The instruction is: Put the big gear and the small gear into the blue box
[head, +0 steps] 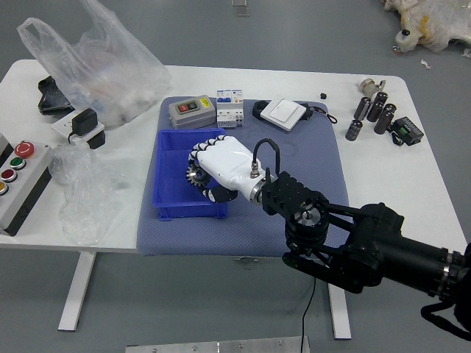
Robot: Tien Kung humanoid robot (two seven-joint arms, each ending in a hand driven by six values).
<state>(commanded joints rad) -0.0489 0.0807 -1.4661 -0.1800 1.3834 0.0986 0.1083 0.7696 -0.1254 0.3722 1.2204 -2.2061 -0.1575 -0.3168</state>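
Saw a gray case [193,112], a white module [230,109] and a square device [283,114] along the far edge of the mat [316,162]. Noticed a plastic bag [110,77] and button box [38,159] left of it, black cylinders [376,109] right.

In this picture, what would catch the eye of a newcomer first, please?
Probably the robot's black right arm, reaching in from the right, its white-backed right hand gripping a dark metal gear over the blue box. Next, likely the big clear plastic bag at the table's far left, and the control box with red, green and yellow buttons at the left edge.
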